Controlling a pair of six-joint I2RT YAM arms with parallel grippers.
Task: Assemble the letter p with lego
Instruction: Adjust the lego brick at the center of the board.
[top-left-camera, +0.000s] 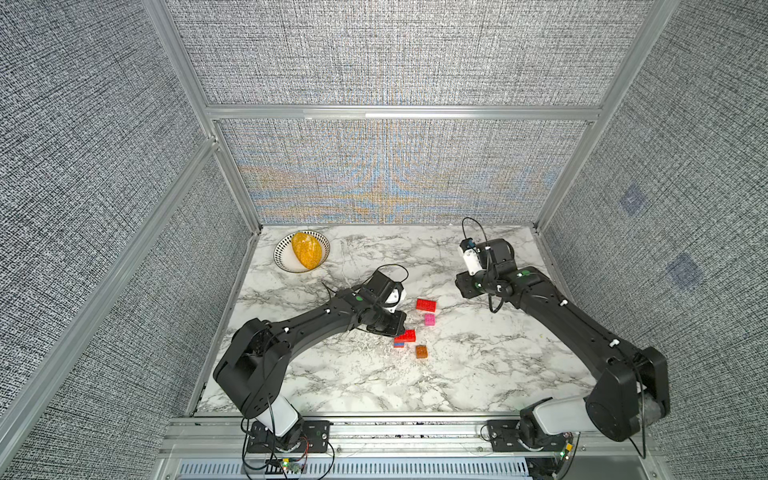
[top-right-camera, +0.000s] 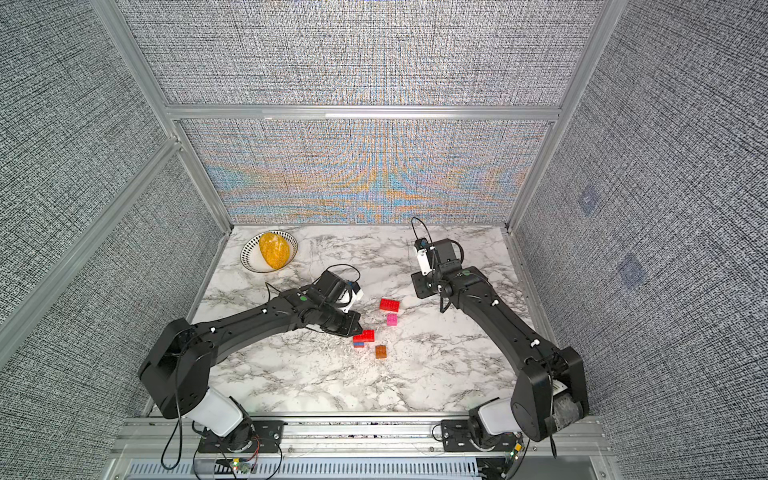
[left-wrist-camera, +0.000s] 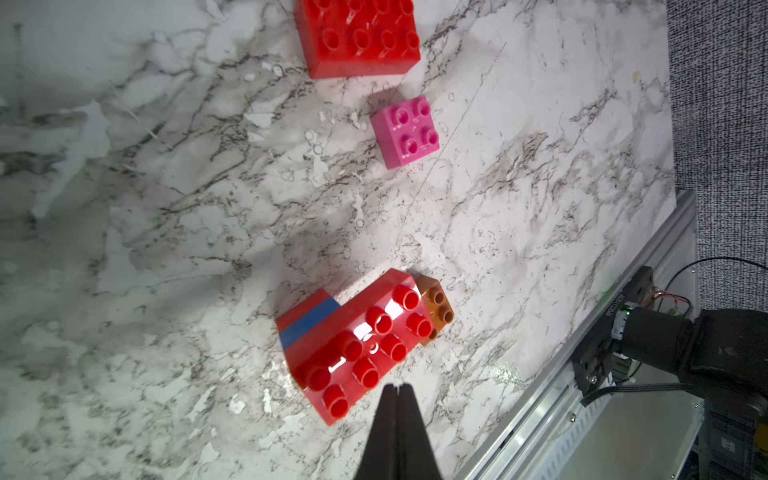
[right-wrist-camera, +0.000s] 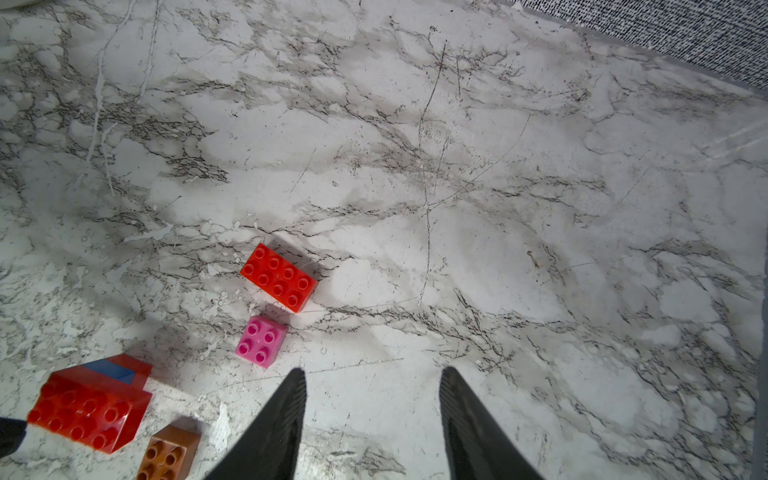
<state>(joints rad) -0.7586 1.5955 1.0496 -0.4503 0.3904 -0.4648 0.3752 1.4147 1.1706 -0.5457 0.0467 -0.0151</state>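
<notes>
The lego lies mid-table in both top views. A long red brick sits on a blue and a red one as a tilted stack (top-left-camera: 405, 337) (top-right-camera: 364, 337) (left-wrist-camera: 353, 340) (right-wrist-camera: 91, 409). Close by are an orange brick (top-left-camera: 422, 351) (left-wrist-camera: 436, 307), a pink brick (top-left-camera: 429, 319) (right-wrist-camera: 261, 340) and a loose long red brick (top-left-camera: 426, 305) (right-wrist-camera: 279, 277). My left gripper (left-wrist-camera: 397, 388) is shut on nothing, its tips right beside the stack's top brick; whether they touch I cannot tell. My right gripper (right-wrist-camera: 372, 374) hangs open over bare marble, to the right of the pink brick.
A striped white bowl (top-left-camera: 282, 259) holding a yellow-orange lump stands at the back left corner. Woven grey walls with metal posts close in three sides of the table. An aluminium rail (top-left-camera: 415, 430) with both arm bases runs along the front edge.
</notes>
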